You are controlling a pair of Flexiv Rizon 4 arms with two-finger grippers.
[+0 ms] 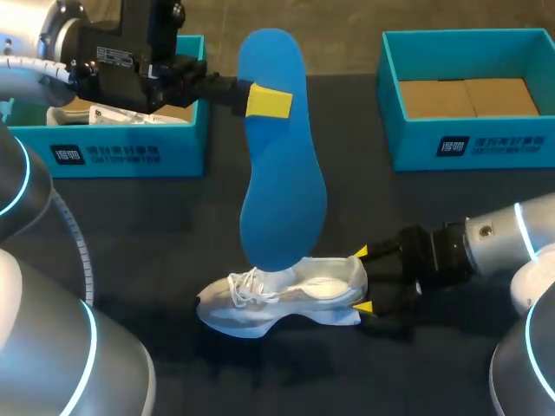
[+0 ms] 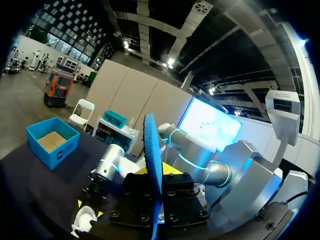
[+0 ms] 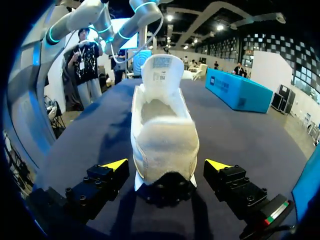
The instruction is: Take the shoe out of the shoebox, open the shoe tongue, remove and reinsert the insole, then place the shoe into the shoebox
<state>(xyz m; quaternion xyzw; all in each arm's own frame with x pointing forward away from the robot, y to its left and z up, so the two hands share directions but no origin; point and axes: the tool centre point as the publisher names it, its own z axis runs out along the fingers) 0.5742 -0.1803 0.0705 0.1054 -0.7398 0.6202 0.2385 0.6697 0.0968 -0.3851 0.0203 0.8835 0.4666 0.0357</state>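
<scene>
On the dark bench (image 1: 130,234), a white shoe (image 1: 286,295) is set upright on its sole. Above the shoe, a blue insole (image 1: 282,173) is held on end, clamped between the left gripper (image 1: 260,100) fingers. The shoe's heel is flanked by the right gripper (image 1: 362,279) fingers, spread apart, with gaps on both sides.

The left shoebox (image 1: 184,143) and the right shoebox (image 1: 408,139) each bear a dark panel with a white logo and a line of characters on the front wall, too small to make out. A white label (image 3: 161,62) of fine print lies on the shoe tongue (image 3: 161,80), and a dark label (image 1: 113,54) with small white print sits on the left arm (image 1: 143,35). Neither is legible.
</scene>
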